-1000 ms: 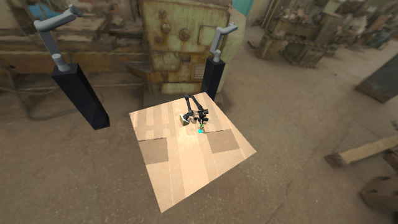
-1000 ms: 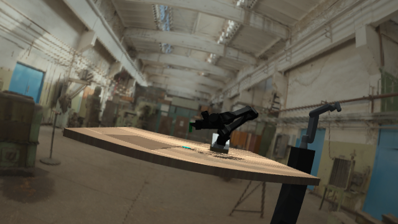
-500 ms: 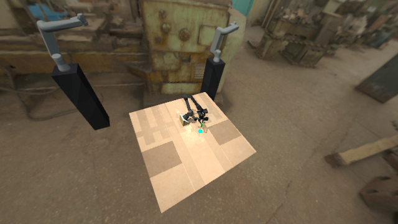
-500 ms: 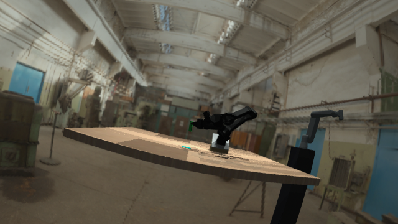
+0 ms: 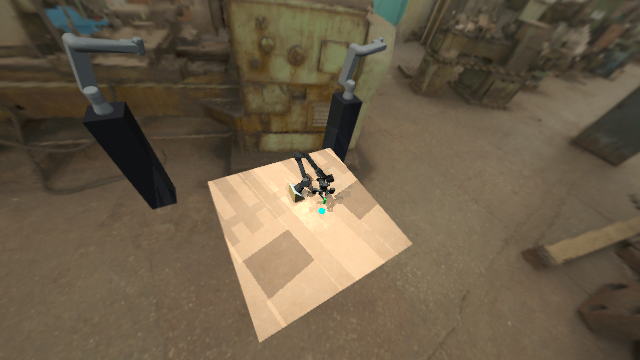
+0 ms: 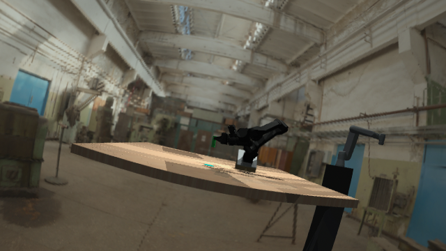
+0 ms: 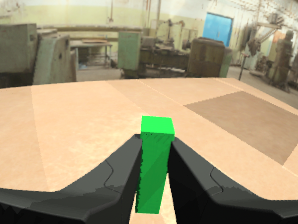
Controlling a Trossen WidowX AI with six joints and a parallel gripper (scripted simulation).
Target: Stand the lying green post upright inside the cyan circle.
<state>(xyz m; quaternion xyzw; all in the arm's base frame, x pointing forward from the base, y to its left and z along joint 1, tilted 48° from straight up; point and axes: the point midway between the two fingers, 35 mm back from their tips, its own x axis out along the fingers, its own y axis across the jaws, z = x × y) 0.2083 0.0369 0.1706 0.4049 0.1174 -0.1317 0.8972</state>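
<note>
My gripper [image 7: 154, 141] [image 5: 324, 199] [image 6: 217, 140] is shut on the green post [image 7: 153, 163] [image 5: 324, 200] [image 6: 213, 141]. The post stands about upright between the black fingers and hangs in the air above the wooden table [image 5: 320, 260] [image 6: 146, 164]. The cyan circle [image 5: 321, 211] [image 6: 208, 164] lies flat on the table just below and slightly in front of the post. In the wrist view the circle does not show. The post does not touch the table.
The arm's base [image 5: 296, 192] [image 6: 246, 162] sits on the table behind the circle. Two black camera stands [image 5: 131, 155] [image 5: 343, 125] rise at the table's back left and back right. One stand also shows in the exterior view [image 6: 331, 195].
</note>
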